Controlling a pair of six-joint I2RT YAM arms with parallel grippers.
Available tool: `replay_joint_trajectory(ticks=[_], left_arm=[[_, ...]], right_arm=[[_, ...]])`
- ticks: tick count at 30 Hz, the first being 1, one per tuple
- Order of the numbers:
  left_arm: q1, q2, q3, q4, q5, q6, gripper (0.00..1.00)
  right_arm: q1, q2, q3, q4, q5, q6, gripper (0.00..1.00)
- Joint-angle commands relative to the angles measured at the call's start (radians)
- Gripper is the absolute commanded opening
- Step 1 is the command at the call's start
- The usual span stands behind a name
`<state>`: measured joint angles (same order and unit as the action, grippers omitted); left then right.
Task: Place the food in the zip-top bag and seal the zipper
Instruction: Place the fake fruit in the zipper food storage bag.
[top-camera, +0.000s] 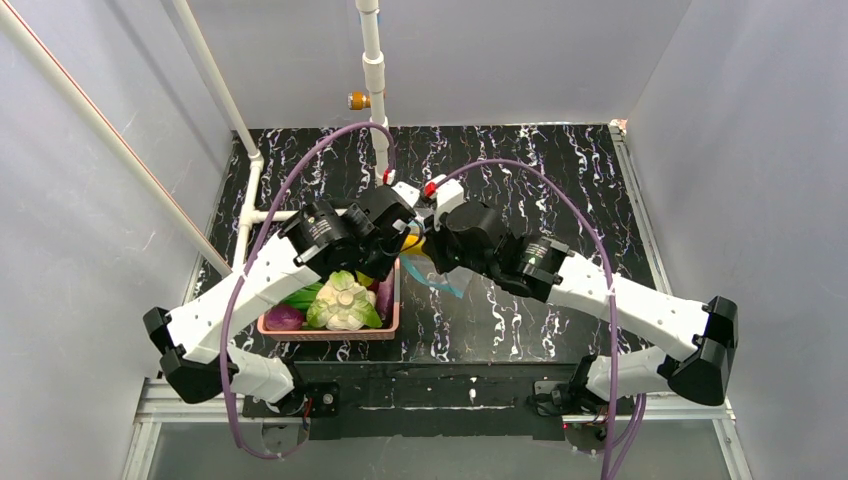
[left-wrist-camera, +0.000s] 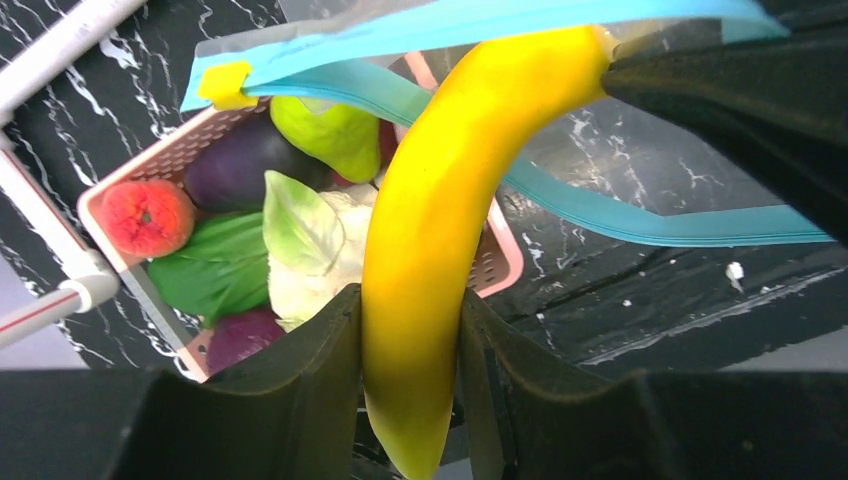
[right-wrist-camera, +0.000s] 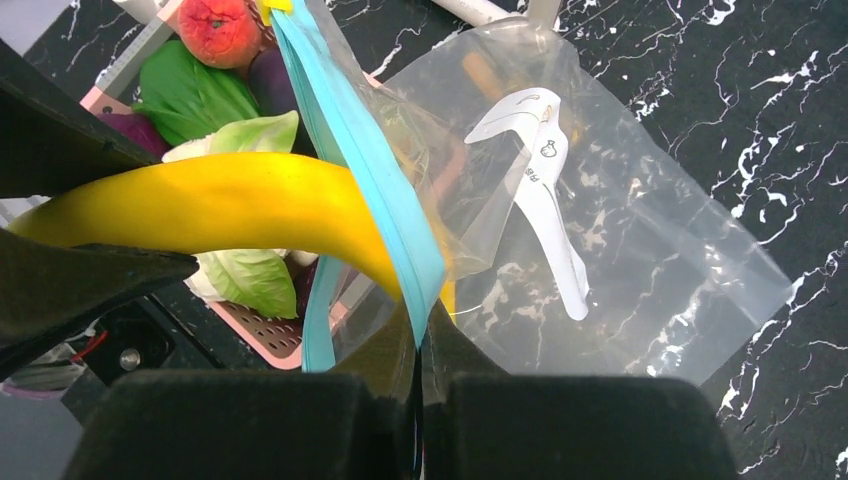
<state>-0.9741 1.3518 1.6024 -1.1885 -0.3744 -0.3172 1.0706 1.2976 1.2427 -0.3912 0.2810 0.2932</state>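
Observation:
My left gripper (left-wrist-camera: 410, 340) is shut on the long yellow food piece (left-wrist-camera: 440, 220), whose far tip pokes into the open mouth of the clear zip-top bag (right-wrist-camera: 600, 230). My right gripper (right-wrist-camera: 420, 335) is shut on one teal-blue zipper (right-wrist-camera: 370, 170) lip and holds the bag's mouth up; the other lip (left-wrist-camera: 640, 215) hangs lower. The yellow piece also shows in the right wrist view (right-wrist-camera: 220, 205). The green pear (left-wrist-camera: 325, 130), the white-and-green leafy head (left-wrist-camera: 310, 235) and a dark purple oblong piece (left-wrist-camera: 235, 165) lie in the pink basket (left-wrist-camera: 495, 265). In the top view both grippers meet beside the basket (top-camera: 330, 330).
The basket also holds a red-orange round piece (left-wrist-camera: 145, 215), a green leaf (left-wrist-camera: 215, 265) and a red-purple round piece (left-wrist-camera: 240, 335). A white printed mark (right-wrist-camera: 540, 190) shows on the bag. White pipes (top-camera: 372, 70) stand at the back and left on the black marbled table (top-camera: 540, 170).

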Motion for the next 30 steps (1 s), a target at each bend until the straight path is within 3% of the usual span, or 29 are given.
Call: replay_joint_trajectory(ticks=[1,7,13,19,26,30], left_arm=[[0.006,0.022,0.037,-0.01,0.105,-0.117,0.11],[0.098,-0.033,-0.095,0.077,0.238,-0.249,0.11],[0.136,-0.125,-0.203,0.204,0.229,-0.329,0.15],[0.136,-0.045,-0.184,0.197,0.273,-0.336,0.2],[0.137,-0.053,-0.2,0.238,0.268,-0.338,0.3],[0.136,-0.08,-0.227,0.251,0.273,-0.321,0.42]], right_arm=[[0.042,-0.019,-0.038,0.114,0.047,-0.057,0.01],[0.075,-0.042,-0.156,0.252,0.077,-0.118,0.01],[0.076,-0.04,-0.179,0.239,0.028,-0.054,0.01],[0.075,-0.036,-0.158,0.214,-0.014,0.0,0.01],[0.073,-0.008,-0.141,0.18,-0.013,0.04,0.01],[0.065,-0.017,-0.11,0.123,-0.036,0.11,0.01]])
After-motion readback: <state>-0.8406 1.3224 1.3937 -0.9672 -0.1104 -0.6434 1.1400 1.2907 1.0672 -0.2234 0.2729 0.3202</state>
